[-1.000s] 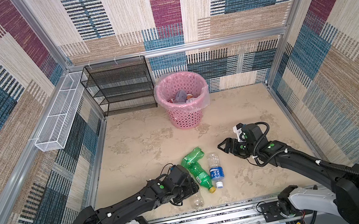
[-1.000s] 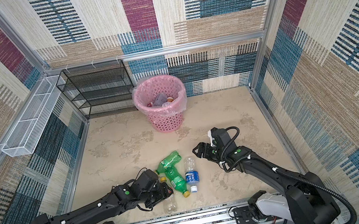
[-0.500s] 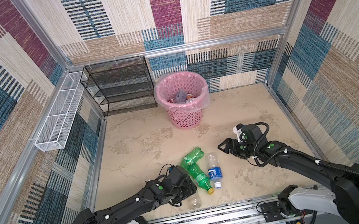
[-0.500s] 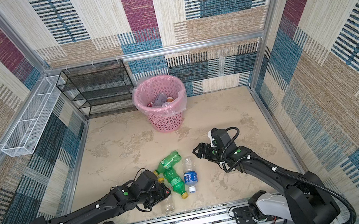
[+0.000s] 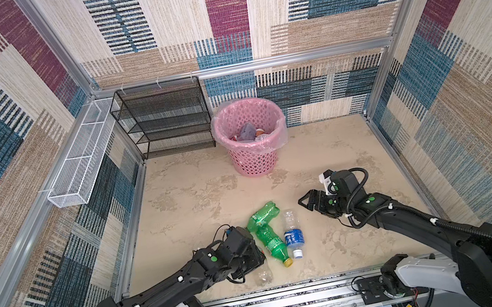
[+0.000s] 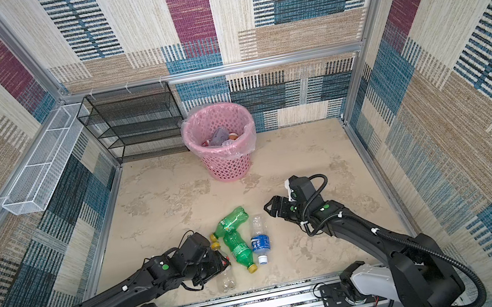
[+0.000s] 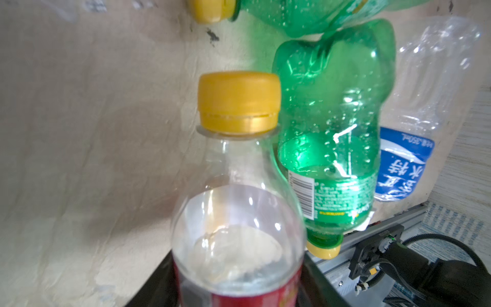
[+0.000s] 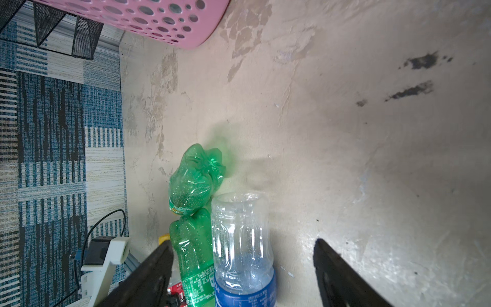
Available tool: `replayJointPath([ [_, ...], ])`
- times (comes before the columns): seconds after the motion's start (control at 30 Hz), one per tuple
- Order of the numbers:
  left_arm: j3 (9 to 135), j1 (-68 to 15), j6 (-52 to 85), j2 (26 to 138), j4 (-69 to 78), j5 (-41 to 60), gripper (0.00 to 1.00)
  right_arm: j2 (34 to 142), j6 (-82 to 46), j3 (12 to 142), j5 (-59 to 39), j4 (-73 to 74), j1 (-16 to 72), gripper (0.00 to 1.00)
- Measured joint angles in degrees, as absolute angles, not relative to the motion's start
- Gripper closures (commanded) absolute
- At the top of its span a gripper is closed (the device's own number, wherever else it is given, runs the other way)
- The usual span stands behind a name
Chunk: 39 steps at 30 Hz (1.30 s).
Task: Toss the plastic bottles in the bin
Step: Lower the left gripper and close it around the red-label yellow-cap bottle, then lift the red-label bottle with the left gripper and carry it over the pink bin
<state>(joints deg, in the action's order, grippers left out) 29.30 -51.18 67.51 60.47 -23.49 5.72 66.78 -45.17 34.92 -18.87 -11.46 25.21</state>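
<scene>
Patchwork woven walls in blue, maroon and beige enclose a mottled beige floor; a black mesh shelf rack and a long white wire basket meet at the back corner

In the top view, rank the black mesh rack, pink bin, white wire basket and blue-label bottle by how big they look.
In a top view:
1. black mesh rack
2. pink bin and white wire basket: too alike to rank, as the basket is longer but narrower
3. blue-label bottle, smallest by far

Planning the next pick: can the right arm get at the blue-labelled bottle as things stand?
Probably yes. The right gripper is open and points at the blue-labelled bottle across bare floor; a green bottle close alongside might crowd one of the fingers.
</scene>
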Motion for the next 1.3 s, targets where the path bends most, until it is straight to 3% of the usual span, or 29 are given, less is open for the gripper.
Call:
replayJointPath([
  [0.57,30.92,-42.59,63.02,55.77,-29.67,6.20,0.45,66.72,-45.17,34.89,-18.87,-11.46,25.21,0.16],
  [0.93,40.16,-33.04,54.78,60.25,-32.51,9.45,0.45,64.10,-45.52,34.04,-18.79,-11.55,25.21,0.16],
  [1.13,54.57,-27.40,47.79,70.43,-32.86,12.69,0.45,61.60,-46.46,33.36,-17.91,-11.97,25.19,0.16],
  [1.3,78.26,-23.62,42.30,82.00,-33.32,15.51,0.43,59.13,-46.98,33.47,-17.37,-13.74,25.17,0.16],
])
